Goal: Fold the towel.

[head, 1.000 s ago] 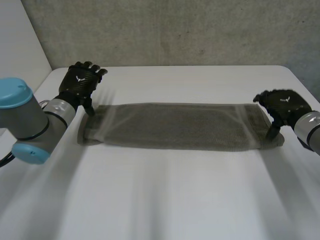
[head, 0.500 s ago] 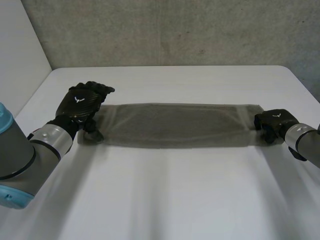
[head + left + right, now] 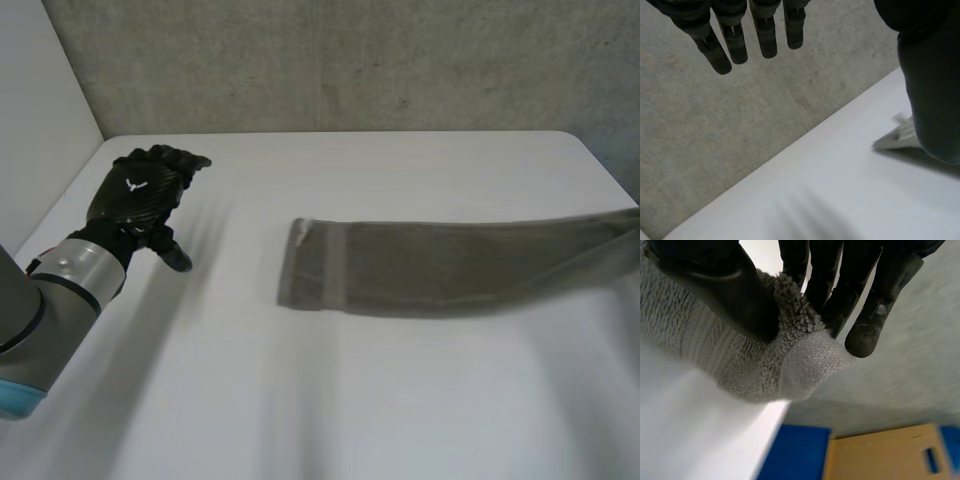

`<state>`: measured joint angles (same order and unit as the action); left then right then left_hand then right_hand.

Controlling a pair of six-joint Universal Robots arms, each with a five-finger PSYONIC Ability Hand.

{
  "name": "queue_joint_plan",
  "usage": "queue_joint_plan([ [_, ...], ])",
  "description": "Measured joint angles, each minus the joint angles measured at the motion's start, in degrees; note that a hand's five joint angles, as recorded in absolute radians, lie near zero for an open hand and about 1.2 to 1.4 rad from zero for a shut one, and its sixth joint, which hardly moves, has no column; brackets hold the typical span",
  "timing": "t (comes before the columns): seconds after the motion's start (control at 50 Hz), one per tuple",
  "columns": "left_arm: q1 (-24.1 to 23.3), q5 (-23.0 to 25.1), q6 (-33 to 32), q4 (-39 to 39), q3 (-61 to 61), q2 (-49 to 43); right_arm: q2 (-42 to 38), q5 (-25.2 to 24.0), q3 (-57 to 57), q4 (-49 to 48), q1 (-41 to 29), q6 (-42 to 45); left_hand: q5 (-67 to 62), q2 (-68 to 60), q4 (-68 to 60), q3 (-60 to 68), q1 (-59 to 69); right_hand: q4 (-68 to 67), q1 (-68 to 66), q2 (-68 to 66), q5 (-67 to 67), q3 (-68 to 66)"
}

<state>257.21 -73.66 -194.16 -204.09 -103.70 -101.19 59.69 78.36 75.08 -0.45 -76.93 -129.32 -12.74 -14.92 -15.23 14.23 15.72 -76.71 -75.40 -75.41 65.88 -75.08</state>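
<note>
The grey towel (image 3: 450,265) lies as a long folded strip on the white table (image 3: 300,400), running from the middle off toward the right edge. My right hand (image 3: 715,285) is shut on the towel's right end (image 3: 750,360), pinching the thick cloth between thumb and fingers. At the table's left stands my left hand (image 3: 135,195), open and well apart from the towel's near end (image 3: 300,265). In the left wrist view its fingers (image 3: 765,35) are straight and hold nothing, and the towel's end (image 3: 895,137) lies beyond the thumb.
A concrete wall (image 3: 350,60) stands behind the table and a white panel (image 3: 40,100) at its left. Beyond the table's right edge, the right wrist view has a blue thing (image 3: 800,450) and a wooden box (image 3: 890,455) lower down.
My right hand closed on the towel's right end and dragged the whole strip to the right. The left hand lifted off the towel's left end and stayed at the left.
</note>
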Motion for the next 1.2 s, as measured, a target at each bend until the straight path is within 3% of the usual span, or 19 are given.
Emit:
queue_joint_plan([
  [0.12, 1.1, -0.04, -0.02, -0.1, -0.19, 1.33, 4.24, 0.83, -2.9, -1.22, -6.02, 1.28, 0.0, 0.0, 0.0, 0.0, 0.0, 0.0, -0.01, -0.06, 0.0, -0.55],
  [0.24, 1.06, -0.1, -0.13, -0.26, 0.38, 1.45, 5.45, 1.14, -4.58, -7.04, -21.65, -0.15, 0.0, 0.0, 0.0, 0.0, 0.0, 0.0, -0.22, -0.36, 0.0, -1.66],
  [0.38, -0.03, -0.28, -0.18, -0.52, 0.8, 1.63, -1.37, 0.6, -3.92, -14.68, -41.65, -0.1, 0.0, 0.0, 0.0, 0.0, 0.0, 0.0, -0.3, -0.37, 0.0, -1.79],
  [0.5, -1.9, -1.45, -0.43, -0.76, 1.25, 1.16, -8.25, 0.22, -3.33, -16.02, -49.65, 0.59, 0.01, 0.0, 0.0, 0.0, 0.0, 0.39, 0.11, 0.05, -0.37, -1.25],
  [0.54, -2.82, -2.02, -0.58, -0.85, 1.62, 0.72, -10.35, 0.0, -3.01, -15.98, -51.02, 0.91, 0.01, 0.0, 0.0, 0.0, 0.0, 9.7, 8.34, 8.35, -9.11, 7.79],
  [0.64, -5.49, -3.36, -0.77, -0.96, 3.74, -1.26, -10.37, -0.3, -1.35, -15.8, -50.71, 0.46, 0.01, 0.0, 0.0, 0.0, 0.01, 53.2, 53.14, 53.49, -55.09, 51.8],
  [0.68, -6.34, -3.74, -0.79, -0.96, 4.58, -1.91, -9.6, -0.29, -0.75, -15.76, -50.29, 0.11, 0.01, 0.0, 0.0, 0.0, 0.01, 60.13, 58.64, 58.98, -61.37, 58.07],
  [0.92, -13.49, -7.15, -0.87, -0.96, 11.49, -6.84, 9.09, -0.27, 14.13, -15.27, -37.71, -18.83, 0.01, 0.0, 0.0, 0.0, 0.01, 62.13, 62.28, 60.76, -62.48, 60.8],
  [1.06, -17.45, -8.46, -1.33, -0.96, 13.98, -10.17, 11.49, -2.25, 23.2, -13.9, -28.88, -27.17, 0.01, 0.0, 0.0, 0.0, 0.01, 62.13, 62.28, 60.76, -62.48, 60.8],
  [1.2, -22.09, -8.55, -2.03, -0.86, 18.37, -15.78, 10.95, -5.99, 26.73, -13.49, -23.25, -27.37, 0.0, 0.0, 0.0, 0.0, 0.01, 62.13, 62.28, 60.76, -62.48, 60.8],
])
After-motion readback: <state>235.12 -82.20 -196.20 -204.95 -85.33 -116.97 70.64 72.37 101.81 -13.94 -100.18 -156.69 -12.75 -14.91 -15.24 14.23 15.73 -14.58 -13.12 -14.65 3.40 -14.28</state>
